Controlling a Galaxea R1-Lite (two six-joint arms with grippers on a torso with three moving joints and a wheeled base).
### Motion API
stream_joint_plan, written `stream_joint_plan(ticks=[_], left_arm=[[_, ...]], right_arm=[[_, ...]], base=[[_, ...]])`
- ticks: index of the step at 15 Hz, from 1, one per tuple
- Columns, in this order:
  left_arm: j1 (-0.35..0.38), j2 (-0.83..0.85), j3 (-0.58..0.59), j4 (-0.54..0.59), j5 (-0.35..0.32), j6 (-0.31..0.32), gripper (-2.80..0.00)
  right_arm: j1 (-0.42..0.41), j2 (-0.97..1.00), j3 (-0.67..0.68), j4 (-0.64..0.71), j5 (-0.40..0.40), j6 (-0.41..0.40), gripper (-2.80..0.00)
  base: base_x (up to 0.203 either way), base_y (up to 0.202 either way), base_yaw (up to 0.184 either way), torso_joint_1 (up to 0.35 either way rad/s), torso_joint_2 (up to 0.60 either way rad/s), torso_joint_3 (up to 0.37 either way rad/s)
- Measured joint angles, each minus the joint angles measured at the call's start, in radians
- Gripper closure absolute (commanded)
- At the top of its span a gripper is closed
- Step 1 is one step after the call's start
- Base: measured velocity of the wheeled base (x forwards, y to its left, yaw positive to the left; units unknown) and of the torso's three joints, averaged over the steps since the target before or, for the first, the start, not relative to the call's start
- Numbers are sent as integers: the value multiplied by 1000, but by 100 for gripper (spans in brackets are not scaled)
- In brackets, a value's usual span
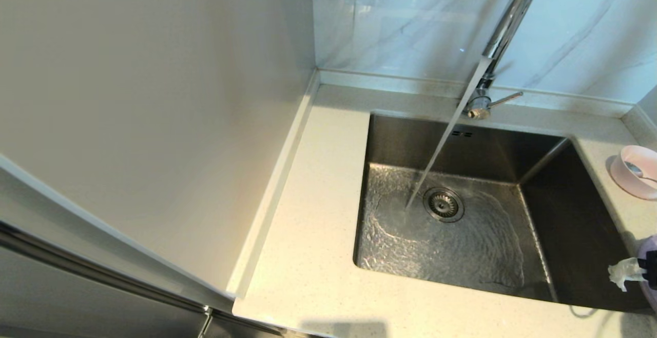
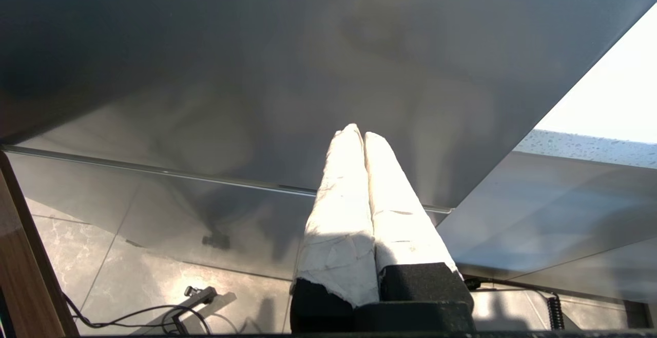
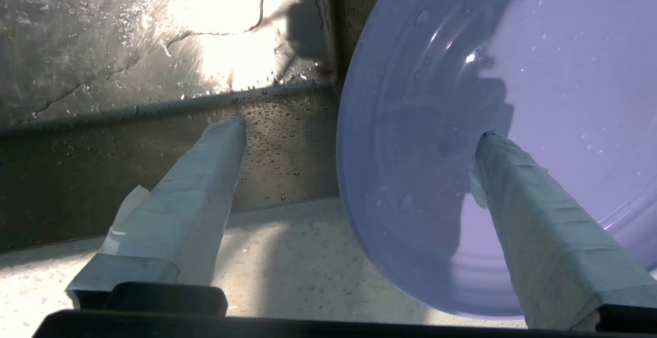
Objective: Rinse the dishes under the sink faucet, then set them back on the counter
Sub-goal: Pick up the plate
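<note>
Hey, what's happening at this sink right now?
A robot is washing dishes. The faucet is running into the sink, which holds no dishes. The right gripper is at the sink's right edge with its fingers spread wide around the rim of the wet lilac plate, which seems to rest on the counter there. The pink bowl with a spoon in it sits on the counter farther back. The left gripper is parked in front of the grey panel left of the counter, shut.
</note>
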State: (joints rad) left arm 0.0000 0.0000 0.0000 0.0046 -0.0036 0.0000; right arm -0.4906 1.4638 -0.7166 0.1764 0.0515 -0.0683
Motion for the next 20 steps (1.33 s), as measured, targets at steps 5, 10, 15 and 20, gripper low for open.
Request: stream_joint_plan(ticks=[5, 10, 15, 20], left_arm=[[0, 0, 0, 0, 0, 0, 0], [0, 0, 0, 0, 0, 0, 0], [0, 0, 0, 0, 0, 0, 0], [0, 0, 0, 0, 0, 0, 0]], right_arm=[[0, 7, 14, -51, 0, 0, 0], [0, 7, 90, -139, -2, -53, 0], [2, 8, 114, -154, -33, -100, 0], [3, -49, 171, -154, -24, -187, 0]], base=[[0, 0, 0, 0, 0, 0], [0, 0, 0, 0, 0, 0], [0, 0, 0, 0, 0, 0], [0, 0, 0, 0, 0, 0]])
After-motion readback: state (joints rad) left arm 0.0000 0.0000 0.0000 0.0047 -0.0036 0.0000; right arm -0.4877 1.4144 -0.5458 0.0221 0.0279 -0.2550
